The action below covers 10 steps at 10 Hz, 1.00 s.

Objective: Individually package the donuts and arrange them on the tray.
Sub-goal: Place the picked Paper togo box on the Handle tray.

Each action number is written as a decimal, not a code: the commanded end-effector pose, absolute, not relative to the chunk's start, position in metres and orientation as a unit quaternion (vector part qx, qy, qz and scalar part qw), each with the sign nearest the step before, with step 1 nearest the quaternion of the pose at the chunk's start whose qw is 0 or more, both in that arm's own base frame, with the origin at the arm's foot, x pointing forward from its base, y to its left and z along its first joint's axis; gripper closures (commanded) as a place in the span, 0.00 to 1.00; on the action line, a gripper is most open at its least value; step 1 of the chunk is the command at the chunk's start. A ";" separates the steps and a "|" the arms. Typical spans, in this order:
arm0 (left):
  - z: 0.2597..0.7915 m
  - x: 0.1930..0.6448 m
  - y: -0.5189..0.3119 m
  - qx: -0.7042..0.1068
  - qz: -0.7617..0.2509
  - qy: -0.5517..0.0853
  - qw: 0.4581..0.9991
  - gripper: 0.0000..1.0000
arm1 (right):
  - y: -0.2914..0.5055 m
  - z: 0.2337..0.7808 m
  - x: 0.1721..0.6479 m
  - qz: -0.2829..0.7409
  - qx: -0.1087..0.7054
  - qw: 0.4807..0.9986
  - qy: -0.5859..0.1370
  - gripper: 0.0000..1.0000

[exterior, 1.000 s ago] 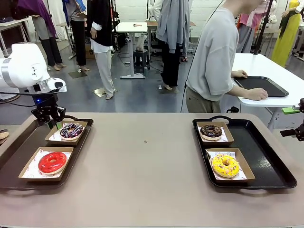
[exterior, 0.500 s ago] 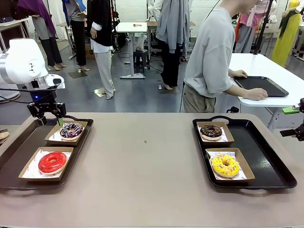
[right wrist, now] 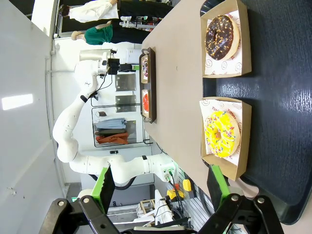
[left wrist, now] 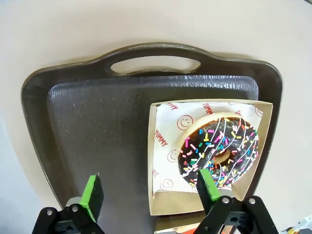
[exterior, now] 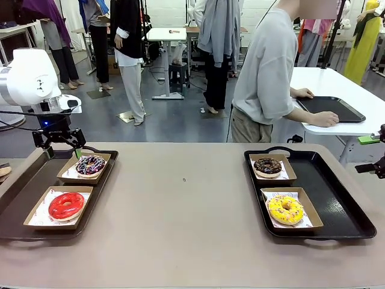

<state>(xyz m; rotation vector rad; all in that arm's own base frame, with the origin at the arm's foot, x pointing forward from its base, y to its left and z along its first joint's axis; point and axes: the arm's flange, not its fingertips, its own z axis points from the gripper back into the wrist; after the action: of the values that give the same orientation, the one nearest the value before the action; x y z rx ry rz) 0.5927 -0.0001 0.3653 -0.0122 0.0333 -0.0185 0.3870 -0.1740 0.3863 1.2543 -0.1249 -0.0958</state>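
Donuts (exterior: 90, 164) sit boxed on two trays (exterior: 18, 198); left gripper (exterior: 58, 138) hovers wide open above, holding nothing.

The room behind the beige desk (exterior: 192, 211) had a smooth grey floor (exterior: 174, 120) that reflected a little light. At the far side stood a small white table (exterior: 166, 34) on a single leg with a flat base, and a dark stool (exterior: 178, 75) was just beside it. On the right there was a larger white table (exterior: 337, 102) with rounded corners, and a black tray (exterior: 331, 108) lay on it. A person in a grey shirt (exterior: 267, 66) leaned on this table with both hands. Several clothed mannequins stood farther back. The back wall (exterior: 168, 12) was white.
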 end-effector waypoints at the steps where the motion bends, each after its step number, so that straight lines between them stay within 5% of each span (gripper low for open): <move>1: 0.367 0.594 0.001 -0.014 -0.018 0.010 1.000 0.00 | -0.174 0.388 0.385 -0.039 0.584 0.809 -0.053 0.00; 10: 0.367 0.594 0.001 -0.014 -0.018 0.010 1.000 0.00 | -0.174 0.388 0.385 -0.039 0.584 0.809 -0.053 0.00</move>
<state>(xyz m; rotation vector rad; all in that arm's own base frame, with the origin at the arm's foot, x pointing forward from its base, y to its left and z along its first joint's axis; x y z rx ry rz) 0.5927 -0.0003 0.3654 -0.0125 0.0328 -0.0252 0.3870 -0.1740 0.3863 1.2543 -0.1249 -0.0958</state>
